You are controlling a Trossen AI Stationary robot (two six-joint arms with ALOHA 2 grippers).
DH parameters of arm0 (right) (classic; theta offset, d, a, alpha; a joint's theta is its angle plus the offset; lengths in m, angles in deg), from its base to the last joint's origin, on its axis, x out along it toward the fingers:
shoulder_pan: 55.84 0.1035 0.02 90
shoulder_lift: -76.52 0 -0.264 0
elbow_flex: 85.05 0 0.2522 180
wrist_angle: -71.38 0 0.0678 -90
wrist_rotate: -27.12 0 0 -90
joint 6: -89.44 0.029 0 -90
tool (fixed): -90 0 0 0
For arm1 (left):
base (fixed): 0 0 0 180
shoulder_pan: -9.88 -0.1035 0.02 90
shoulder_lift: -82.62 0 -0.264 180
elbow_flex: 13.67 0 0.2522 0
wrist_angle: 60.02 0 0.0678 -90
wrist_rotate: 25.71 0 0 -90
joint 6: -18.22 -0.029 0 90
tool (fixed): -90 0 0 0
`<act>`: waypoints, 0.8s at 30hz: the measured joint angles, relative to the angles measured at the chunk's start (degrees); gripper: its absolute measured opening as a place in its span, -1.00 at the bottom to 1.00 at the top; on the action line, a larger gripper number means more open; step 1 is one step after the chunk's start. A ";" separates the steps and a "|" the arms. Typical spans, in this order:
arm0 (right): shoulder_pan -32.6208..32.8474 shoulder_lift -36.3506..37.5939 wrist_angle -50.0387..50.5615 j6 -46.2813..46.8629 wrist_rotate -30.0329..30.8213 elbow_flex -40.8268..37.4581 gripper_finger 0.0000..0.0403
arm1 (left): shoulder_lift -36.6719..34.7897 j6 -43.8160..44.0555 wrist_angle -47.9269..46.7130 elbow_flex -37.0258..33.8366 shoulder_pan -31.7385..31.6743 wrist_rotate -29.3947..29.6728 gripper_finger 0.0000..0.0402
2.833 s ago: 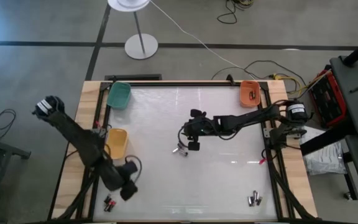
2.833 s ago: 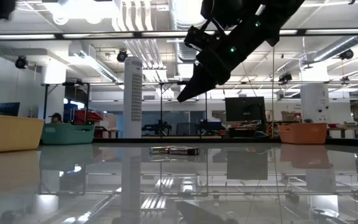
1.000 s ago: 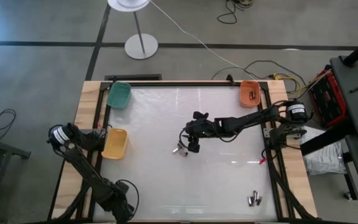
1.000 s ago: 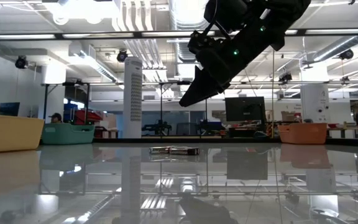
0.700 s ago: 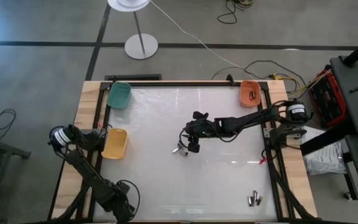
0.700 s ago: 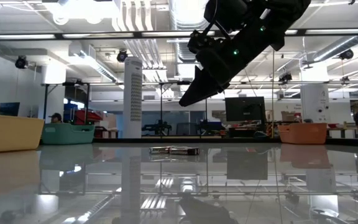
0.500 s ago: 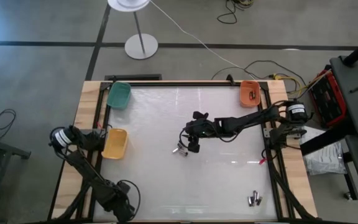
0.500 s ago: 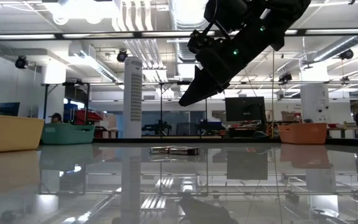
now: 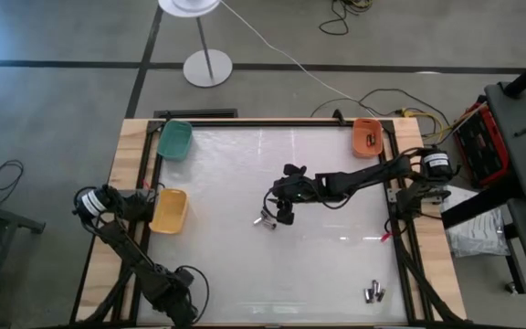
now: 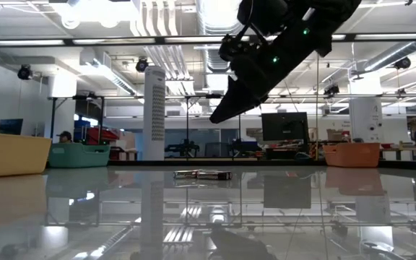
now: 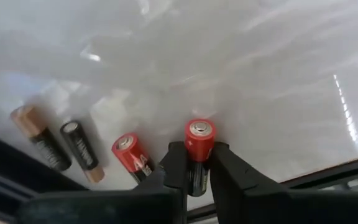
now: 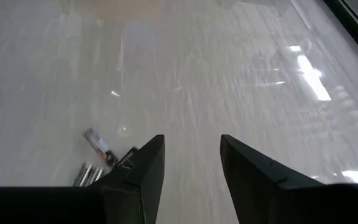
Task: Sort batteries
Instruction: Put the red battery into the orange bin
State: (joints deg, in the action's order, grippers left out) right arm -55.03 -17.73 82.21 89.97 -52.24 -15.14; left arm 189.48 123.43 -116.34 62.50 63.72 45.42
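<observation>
Red-topped battery [image 11: 199, 144] sits pinched between my left gripper's [image 11: 194, 177] two dark fingers [image 11: 174, 168], jaws closed on its black body, red end pointing away from the wrist. That gripper is down at the near left corner of the table [image 9: 245, 265]; in the high view I only see the arm's end [image 9: 173, 297] there. Three more batteries lie on the glass just beside the held one: a red-and-black one [image 11: 131, 157], a black one with a copper end [image 11: 81, 147], and a copper-and-black one [image 11: 40, 137], all close to the table edge.

Right gripper [image 12: 190, 165] hangs above the middle of the table, fingers parted, holding nothing. A small cluster of silver-grey batteries [image 12: 98, 155] lies on the surface just under and ahead of it; low view shows them flat on the glass [image 10: 202, 174] with the gripper [image 10: 226, 108] well above.

Another group of three batteries [image 9: 373, 292] sits near the near right corner. Green bin [image 9: 175, 139] is at the far left corner, orange bin [image 9: 367, 137] at the far right corner, yellow bin [image 9: 169, 210] along the left edge.
</observation>
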 joint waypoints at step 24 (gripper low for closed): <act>28.97 8.87 -18.59 -26.87 32.67 -11.93 -0.55 | -16.66 -75.34 61.12 -21.20 -32.98 30.53 -0.89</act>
State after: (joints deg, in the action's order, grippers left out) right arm -26.06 -8.85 63.62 63.09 -19.57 -27.07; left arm 172.82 48.09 -55.22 41.30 30.74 75.95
